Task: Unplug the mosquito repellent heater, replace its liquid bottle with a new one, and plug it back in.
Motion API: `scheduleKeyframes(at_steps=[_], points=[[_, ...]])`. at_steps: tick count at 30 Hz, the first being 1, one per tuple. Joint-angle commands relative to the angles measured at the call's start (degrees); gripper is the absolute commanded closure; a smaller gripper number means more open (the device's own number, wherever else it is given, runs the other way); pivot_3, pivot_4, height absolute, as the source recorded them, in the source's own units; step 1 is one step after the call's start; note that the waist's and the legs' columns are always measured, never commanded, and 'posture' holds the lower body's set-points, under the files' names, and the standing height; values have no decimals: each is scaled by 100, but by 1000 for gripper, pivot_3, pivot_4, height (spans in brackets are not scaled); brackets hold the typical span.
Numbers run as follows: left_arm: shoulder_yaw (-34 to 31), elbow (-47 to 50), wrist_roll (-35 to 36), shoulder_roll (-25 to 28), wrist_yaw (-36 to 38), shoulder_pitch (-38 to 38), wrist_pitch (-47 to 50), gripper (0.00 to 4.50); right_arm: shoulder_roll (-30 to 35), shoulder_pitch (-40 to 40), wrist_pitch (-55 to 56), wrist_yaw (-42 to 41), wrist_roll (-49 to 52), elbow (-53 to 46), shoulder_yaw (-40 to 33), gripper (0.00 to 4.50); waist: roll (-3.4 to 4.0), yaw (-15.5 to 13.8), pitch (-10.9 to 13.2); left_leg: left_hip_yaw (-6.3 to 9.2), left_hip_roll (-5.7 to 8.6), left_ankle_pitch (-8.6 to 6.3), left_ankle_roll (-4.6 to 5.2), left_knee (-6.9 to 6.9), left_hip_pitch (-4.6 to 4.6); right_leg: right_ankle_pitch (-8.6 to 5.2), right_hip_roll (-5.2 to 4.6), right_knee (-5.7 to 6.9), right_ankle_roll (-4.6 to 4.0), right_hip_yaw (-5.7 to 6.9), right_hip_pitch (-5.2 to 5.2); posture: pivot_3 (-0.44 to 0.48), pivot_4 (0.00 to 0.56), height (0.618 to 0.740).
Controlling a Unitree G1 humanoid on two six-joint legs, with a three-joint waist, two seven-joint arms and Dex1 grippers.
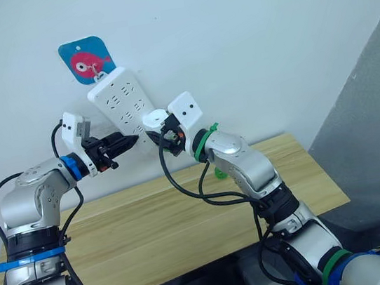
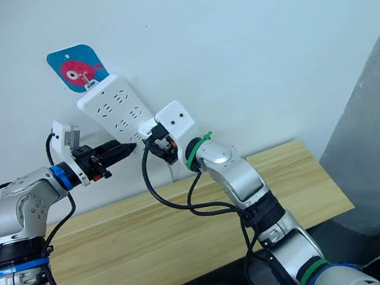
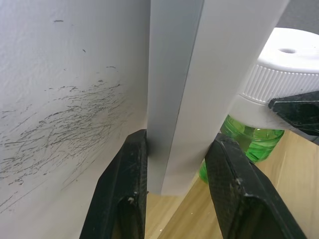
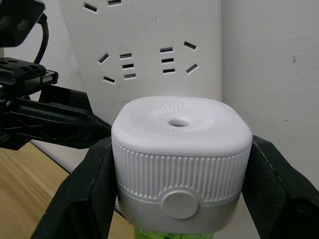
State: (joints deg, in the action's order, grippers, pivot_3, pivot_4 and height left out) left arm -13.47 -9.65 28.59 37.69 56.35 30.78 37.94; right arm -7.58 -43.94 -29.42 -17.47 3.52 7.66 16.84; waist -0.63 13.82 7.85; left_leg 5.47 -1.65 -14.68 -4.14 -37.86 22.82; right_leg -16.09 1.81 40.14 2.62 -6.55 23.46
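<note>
At about ten o'clock in my head view a blue fish sticker [image 1: 86,58] sits on the white wall [image 1: 267,39], with the white power strip [image 1: 123,106] hanging from it, long axis slanting toward four o'clock. My left gripper [image 1: 128,143] comes in from nine o'clock; in its wrist view the black fingers [image 3: 122,199] straddle the strip's lower edge, one at the wall side, one at the front, touching or nearly so. Just to its right, my right gripper [image 4: 179,199] is clamped on the mosquito repellent heater [image 4: 180,157], held against the strip's lower end, vented top facing the camera, green bottle [image 3: 249,139] hanging below toward six o'clock. The wooden table [image 1: 187,221] lies underneath.
</note>
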Motion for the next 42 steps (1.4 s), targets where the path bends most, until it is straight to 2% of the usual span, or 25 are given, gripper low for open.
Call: scheduleKeyframes(at_steps=[1, 8, 11, 17, 18, 20, 26, 27, 33, 36, 42], points=[[40, 232, 111, 23, 153, 183, -291, 3192, -350, -236, -48, 12, 98, -311, 53, 0, -8, -47, -5, 8, -2, -1, -1, 2, 5, 11, -1, -6, -20, 10, 0, -169, 91, 736], [68, 13, -69, 7, 17, 185, -670, 3196, 204, 203, -723, -287, 184, -1572, 161, 0, -7, -121, -4, 29, 9, -7, -8, 25, 24, -7, -39, -28, -26, 43, 8, -172, 92, 736], [74, -174, -116, -12, -21, 260, -838, 3196, 648, 458, -1194, -607, 356, -2320, 167, 0, -7, -140, -4, 42, 17, -5, -11, 23, 23, -9, -46, -26, -26, 58, 2, -175, 97, 736], [77, -742, -426, 102, 95, 324, -1700, 3196, 1354, 796, -1775, -1020, 725, -3374, 155, 0, -6, -131, -3, 60, 17, -5, -10, 17, 17, -12, -35, -21, -27, 76, -10, -180, 98, 736], [97, -808, -461, 130, 145, 314, -1790, 2478, 1429, 824, -1819, -1049, 755, -3447, 160, 0, -6, -132, -3, 62, 15, -5, -10, 17, 17, -12, -32, -21, -27, 77, -11, -180, 98, 736], [150, -898, -520, 186, 261, 293, -1967, 2021, 1539, 856, -1862, -1090, 811, -3551, 173, 0, -6, -129, -3, 64, 13, -5, -10, 16, 13, -14, -28, -21, -26, 79, -16, -180, 98, 736], [135, -1201, -769, 489, 404, 188, -2553, 173, 1981, 984, -1623, -1410, 951, -3829, 217, 0, -7, -135, -3, 65, 12, -5, -9, 18, 16, -19, -28, -24, -34, 79, -15, -170, 98, 736], [115, -1190, -748, 557, 471, 135, -2558, 41, 2048, 999, -1561, -1450, 963, -3848, 224, 0, -7, -135, -3, 65, 12, -5, -9, 18, 16, -19, -29, -24, -35, 80, -16, -165, 98, 736], [-96, -920, -665, 1115, 871, -464, -2701, 41, 2389, 1072, -1089, -1827, 1002, -3837, 316, 0, -6, -129, -3, 63, 8, -5, -9, 19, 11, -30, -26, -21, -31, 80, -17, -147, 91, 736], [-177, -590, -605, 1433, 1296, -919, -2878, 0, 2402, 1038, -972, -1898, 1007, -3704, 350, 531, -7, -139, -3, 68, 5, -5, -8, 24, 11, -33, -24, -19, -40, 85, -16, -142, 87, 736], [-567, 627, -158, 1971, 1988, -2132, -2530, 0, 2206, 964, -601, -1840, 747, -3247, 679, 2678, -9, -188, -6, 68, 2, -5, -9, 34, 6, -37, -25, -17, -46, 86, -16, -92, 68, 736]])
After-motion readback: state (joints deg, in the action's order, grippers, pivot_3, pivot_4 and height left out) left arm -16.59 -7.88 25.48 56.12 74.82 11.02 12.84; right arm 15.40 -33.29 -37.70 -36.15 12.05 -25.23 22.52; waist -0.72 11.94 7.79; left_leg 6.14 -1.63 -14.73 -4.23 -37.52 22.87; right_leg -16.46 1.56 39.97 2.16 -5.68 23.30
